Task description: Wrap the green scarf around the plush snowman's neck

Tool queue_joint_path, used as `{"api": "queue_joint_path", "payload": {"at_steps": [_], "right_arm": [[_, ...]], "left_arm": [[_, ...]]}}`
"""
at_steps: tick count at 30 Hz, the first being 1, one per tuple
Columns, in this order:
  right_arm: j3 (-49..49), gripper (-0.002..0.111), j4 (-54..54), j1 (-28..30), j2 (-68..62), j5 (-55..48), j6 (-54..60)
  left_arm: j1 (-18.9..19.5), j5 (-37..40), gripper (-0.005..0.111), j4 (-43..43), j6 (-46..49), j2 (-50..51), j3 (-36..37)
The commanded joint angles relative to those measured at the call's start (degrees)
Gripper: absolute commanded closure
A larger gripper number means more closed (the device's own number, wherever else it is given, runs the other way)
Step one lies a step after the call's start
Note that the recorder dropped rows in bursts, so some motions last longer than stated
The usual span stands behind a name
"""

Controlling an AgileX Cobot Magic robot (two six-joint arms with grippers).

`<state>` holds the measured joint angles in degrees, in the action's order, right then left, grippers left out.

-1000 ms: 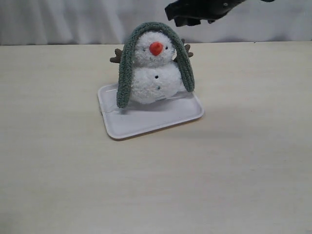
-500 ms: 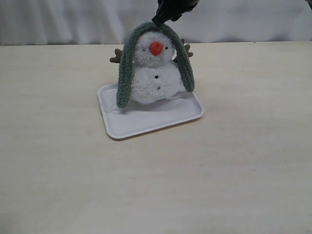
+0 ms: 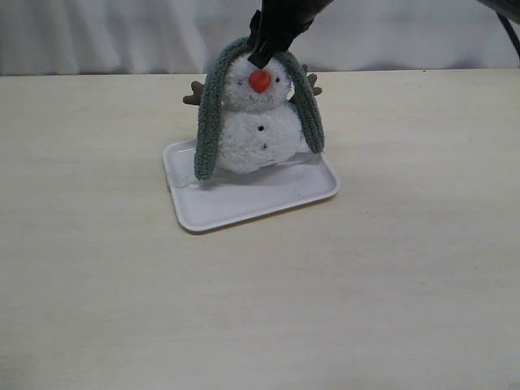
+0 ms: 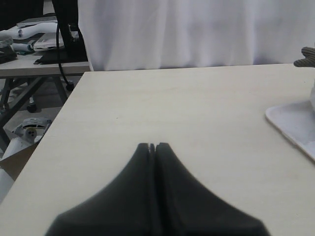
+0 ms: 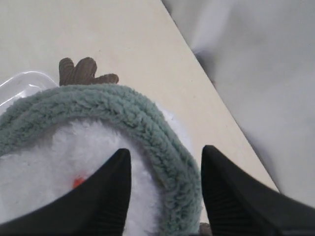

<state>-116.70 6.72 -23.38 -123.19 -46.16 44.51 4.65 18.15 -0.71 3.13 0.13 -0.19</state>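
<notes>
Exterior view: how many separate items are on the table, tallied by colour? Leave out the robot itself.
White: 2 (fluffy white plush snowman; shallow white rectangular plastic tray)
Green: 1 (long fuzzy teal-green knitted scarf)
Total: 3

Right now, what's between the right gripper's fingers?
The green scarf, where it arches over the plush snowman's head; the open right gripper straddles it. Right wrist view shows it.
</notes>
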Motion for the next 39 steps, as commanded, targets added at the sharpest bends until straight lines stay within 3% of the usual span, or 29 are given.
{"api": "queue_joint_path", "payload": {"at_steps": [1,7,14,26,39], "right_arm": [[-0.27,0.065,-3.33,-0.12,-1.65,1.97,0.81],[-0.27,0.068,-4.42,-0.12,-1.95,5.71,-2.36],[-0.27,0.104,-4.25,-0.76,-1.95,8.8,-1.5],[-0.27,0.104,-5.28,-0.76,-3.37,18.39,-4.91],[-0.27,0.104,-8.92,-0.76,-7.93,13.72,-4.91]], "left_arm": [[-0.05,-0.64,0.107,-0.03,0.05,-0.13,0.19],[-0.05,-0.64,0.107,-0.03,0.05,-0.13,0.19],[-0.05,-0.64,0.107,-0.03,0.05,-0.13,0.19],[-0.05,-0.64,0.107,-0.03,0.05,-0.13,0.19],[-0.05,-0.64,0.107,-0.03,0.05,-0.13,0.19]]}}
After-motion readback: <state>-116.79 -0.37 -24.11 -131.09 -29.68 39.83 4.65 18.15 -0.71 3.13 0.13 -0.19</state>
